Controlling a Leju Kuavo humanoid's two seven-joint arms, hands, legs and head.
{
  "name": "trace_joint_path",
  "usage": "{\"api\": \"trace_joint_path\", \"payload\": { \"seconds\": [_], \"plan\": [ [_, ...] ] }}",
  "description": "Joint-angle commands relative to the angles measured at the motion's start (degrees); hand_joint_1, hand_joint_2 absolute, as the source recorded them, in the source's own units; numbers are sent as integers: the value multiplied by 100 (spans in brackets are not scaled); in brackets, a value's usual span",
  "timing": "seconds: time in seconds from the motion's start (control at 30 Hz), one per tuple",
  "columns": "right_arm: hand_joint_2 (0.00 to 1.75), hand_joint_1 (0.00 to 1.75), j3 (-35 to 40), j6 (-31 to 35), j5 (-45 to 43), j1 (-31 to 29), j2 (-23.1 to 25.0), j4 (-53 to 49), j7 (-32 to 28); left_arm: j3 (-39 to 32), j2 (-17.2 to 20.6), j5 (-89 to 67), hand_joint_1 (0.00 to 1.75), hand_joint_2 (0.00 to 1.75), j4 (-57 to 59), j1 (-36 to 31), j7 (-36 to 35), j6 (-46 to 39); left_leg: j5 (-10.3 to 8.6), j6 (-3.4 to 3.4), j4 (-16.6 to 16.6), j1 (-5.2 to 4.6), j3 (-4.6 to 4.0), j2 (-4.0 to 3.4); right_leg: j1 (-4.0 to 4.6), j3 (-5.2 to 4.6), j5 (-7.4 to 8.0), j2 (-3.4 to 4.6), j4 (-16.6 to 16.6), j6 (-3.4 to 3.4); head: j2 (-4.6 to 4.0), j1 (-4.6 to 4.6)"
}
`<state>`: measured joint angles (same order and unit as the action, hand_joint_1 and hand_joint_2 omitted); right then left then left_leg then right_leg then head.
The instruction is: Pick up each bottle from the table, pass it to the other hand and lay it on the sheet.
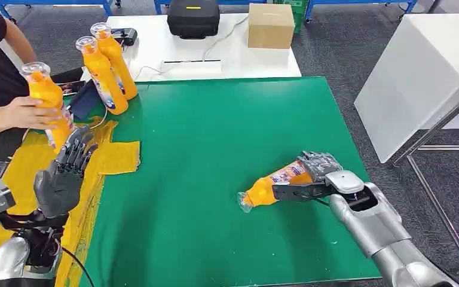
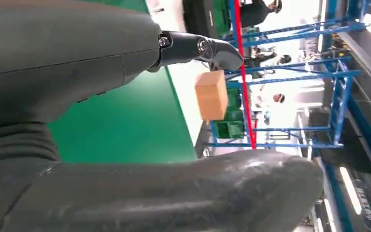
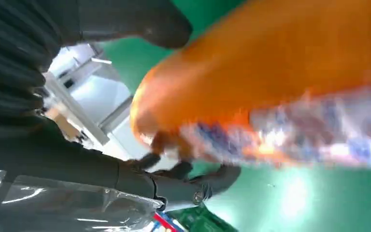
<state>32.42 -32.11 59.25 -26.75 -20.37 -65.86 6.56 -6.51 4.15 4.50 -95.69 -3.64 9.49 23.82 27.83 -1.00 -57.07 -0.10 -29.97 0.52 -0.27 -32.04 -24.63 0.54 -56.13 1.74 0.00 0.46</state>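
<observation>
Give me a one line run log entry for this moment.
right hand: grips lying bottle on green table | left hand: open, raised over yellow sheet | person: holding another bottle

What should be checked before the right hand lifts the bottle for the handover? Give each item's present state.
1. Right hand has its fingers around the lying bottle: ok, the fingers wrap its base end.
2. Bottle off the green mat: cannot tell; it lies low, cap end toward the middle of the table.
3. Left hand free to receive: ok, it holds nothing and its fingers are apart.
4. Yellow sheet free for laying: not ok, a person's hand holds another bottle above it.
5. Two standing bottles out of the handover path: ok, they stand at the far left corner.
</observation>
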Motion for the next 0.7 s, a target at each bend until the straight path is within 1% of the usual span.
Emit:
{"api": "trace_joint_path", "payload": {
  "seconds": [0.03,0.1,0.13,0.2,0.27,0.3,0.33,0.37,0.4,0.43,0.47,0.5,0.57,0.6,0.63,0.67,0.7],
  "plan": [
    [175,175,831,-633,-291,350,-814,205,-227,310,50,103,0,0,712,-466,-37,37,-17,5,13,9,7,49,9,29,6,-56,27,-1,0,0],
    [175,173,888,-660,-340,388,-885,160,-250,328,65,129,0,0,738,-476,-27,46,-7,2,7,6,33,38,8,31,-1,-38,20,-1,0,-2],
    [175,173,894,-654,-337,401,-887,161,-250,328,65,129,0,0,741,-473,-27,46,-16,3,12,11,27,46,12,26,8,-50,32,-2,2,0],
    [175,175,902,-657,-354,404,-889,154,-248,331,70,135,0,0,745,-474,-24,50,5,-5,9,8,57,28,10,29,-4,-28,31,0,0,0],
    [175,175,957,-680,-402,427,-932,138,-242,349,85,173,0,0,785,-502,-19,65,-20,-2,19,12,23,41,14,8,21,-48,53,1,0,0],
    [175,175,991,-711,-438,445,-980,122,-268,354,87,209,0,0,813,-520,-18,72,2,-4,11,10,58,31,12,35,-1,-33,37,0,0,0],
    [175,168,1029,-744,-469,490,-1060,90,-299,377,100,211,0,0,851,-550,-18,83,-6,-3,15,10,53,38,12,30,4,-43,47,0,0,0],
    [175,168,1029,-734,-465,513,-1092,97,-296,381,97,211,0,0,851,-559,-18,83,-2,-4,13,9,64,40,12,43,-1,-43,45,0,0,2],
    [175,157,1032,-733,-465,524,-1099,99,-296,382,96,211,0,0,853,-562,-18,84,-10,-2,18,14,54,46,16,40,8,-50,56,-1,0,0],
    [175,10,1088,-707,-490,552,-1169,24,-355,380,103,248,0,0,869,-561,-2,83,-4,-3,16,12,70,40,14,54,3,-43,56,-1,0,0],
    [175,0,1101,-691,-487,567,-1157,35,-348,368,112,258,0,0,858,-537,4,82,4,-5,11,13,83,34,16,65,-2,-34,53,-1,0,2],
    [175,0,1101,-691,-487,567,-1157,35,-348,368,112,258,0,0,858,-537,4,82,-8,-3,19,13,69,48,15,58,5,-51,63,0,0,-2],
    [175,0,1115,-667,-485,557,-1137,59,-349,362,118,265,0,0,832,-512,7,88,7,-9,9,9,85,28,12,69,-3,-28,50,0,0,2],
    [175,0,1115,-667,-485,557,-1137,59,-349,362,118,265,0,0,832,-512,7,88,1,-8,13,10,71,32,12,64,3,-33,55,0,0,4],
    [175,0,1115,-667,-485,557,-1137,59,-349,362,118,265,0,0,832,-512,7,88,9,-11,11,8,74,21,9,112,1,-20,50,0,2,0],
    [175,0,1115,-667,-485,557,-1137,59,-349,362,118,265,0,0,832,-512,7,88,-2,-9,18,12,52,27,13,101,11,-31,60,-1,0,5],
    [175,0,1115,-667,-485,557,-1137,59,-349,362,118,265,0,0,832,-512,7,88,5,-7,16,8,68,5,8,107,13,-9,54,6,0,-28]
  ]
}}
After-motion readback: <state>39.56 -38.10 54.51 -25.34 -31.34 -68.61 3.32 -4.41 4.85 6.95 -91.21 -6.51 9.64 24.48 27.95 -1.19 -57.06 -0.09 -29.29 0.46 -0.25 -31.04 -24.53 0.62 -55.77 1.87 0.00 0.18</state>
